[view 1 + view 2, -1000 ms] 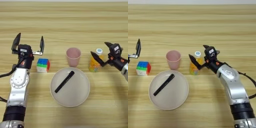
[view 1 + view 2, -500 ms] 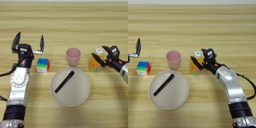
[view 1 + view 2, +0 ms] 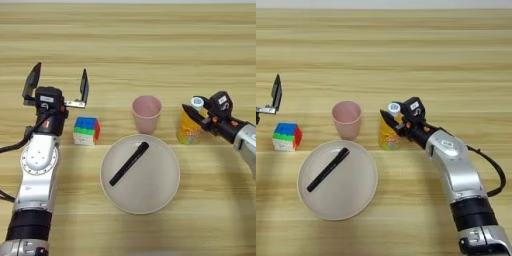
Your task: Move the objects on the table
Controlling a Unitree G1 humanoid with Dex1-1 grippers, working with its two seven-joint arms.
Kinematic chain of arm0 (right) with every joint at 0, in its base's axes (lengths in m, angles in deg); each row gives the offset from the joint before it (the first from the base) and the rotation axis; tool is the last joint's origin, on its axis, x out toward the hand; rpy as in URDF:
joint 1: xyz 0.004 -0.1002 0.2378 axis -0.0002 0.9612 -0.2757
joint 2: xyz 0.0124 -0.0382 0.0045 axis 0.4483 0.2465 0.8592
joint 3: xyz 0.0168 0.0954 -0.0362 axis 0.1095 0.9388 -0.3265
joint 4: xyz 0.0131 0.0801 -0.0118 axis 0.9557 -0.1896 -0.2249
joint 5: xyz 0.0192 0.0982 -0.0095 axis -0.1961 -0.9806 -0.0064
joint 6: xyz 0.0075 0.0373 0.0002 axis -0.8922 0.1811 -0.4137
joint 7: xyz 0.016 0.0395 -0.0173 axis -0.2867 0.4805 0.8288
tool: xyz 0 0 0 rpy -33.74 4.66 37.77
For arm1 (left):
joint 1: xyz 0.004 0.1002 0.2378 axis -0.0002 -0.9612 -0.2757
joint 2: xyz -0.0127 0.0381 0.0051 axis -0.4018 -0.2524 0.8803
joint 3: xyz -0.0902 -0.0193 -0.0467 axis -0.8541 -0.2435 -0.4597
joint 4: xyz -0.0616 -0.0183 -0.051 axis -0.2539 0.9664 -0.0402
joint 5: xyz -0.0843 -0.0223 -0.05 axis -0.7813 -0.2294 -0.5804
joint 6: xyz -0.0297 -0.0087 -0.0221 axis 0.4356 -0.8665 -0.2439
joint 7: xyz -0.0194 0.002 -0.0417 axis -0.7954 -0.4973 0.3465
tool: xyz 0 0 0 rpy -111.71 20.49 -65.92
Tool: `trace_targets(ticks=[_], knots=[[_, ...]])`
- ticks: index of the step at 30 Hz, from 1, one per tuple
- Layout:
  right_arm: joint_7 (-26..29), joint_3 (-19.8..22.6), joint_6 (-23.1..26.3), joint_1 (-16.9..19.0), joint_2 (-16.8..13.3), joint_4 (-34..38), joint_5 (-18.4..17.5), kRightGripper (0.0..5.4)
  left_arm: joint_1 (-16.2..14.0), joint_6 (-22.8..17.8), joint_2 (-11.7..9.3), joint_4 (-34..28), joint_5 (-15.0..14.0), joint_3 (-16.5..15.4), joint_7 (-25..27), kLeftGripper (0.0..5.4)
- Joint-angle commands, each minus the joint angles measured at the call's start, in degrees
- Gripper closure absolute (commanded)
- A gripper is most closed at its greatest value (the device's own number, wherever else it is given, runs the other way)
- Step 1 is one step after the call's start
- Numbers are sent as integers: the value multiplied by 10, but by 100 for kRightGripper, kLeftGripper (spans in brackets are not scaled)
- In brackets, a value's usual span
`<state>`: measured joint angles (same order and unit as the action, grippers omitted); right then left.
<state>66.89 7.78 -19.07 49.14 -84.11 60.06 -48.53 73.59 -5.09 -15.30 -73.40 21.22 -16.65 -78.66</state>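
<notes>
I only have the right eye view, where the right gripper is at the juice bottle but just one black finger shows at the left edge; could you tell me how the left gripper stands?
Observer: The left gripper is open, its two fingers spread wide and holding nothing.
Operator: Thank you. Is it touching the puzzle cube?
Observer: No. The puzzle cube lies apart from it on the table, nearer the robot and slightly to the right of its wrist.

We see even, soft, bright light across the table (image 3: 150, 45). Shadows faint and short under cup (image 3: 146, 113) and plate (image 3: 170, 195). No glare. Slight overall softness; plank lines bow gently toward the far edge.
</notes>
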Motion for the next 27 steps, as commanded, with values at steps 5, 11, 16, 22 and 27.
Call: trace_targets(ticks=[5, 11, 16, 22, 27], knots=[[0, 5, 5, -12, 3, 1, -3, 361, 1, 3, -2, -3, 6, 4, -2, 0], [-2, 12, 6, -14, 1, 10, -6, 361, 0, 3, -2, -3, 6, 5, -2, 0], [-5, 26, 5, -21, -5, 11, -9, 361, 1, 5, -2, 0, 6, 5, -3, 0], [-13, 63, 3, -38, -17, 4, -16, 361, 3, 6, -1, 3, 6, 5, -4, 0], [-21, 93, 0, -50, -30, -18, -19, 362, 4, 6, -1, 4, 7, 5, -4, 0]])
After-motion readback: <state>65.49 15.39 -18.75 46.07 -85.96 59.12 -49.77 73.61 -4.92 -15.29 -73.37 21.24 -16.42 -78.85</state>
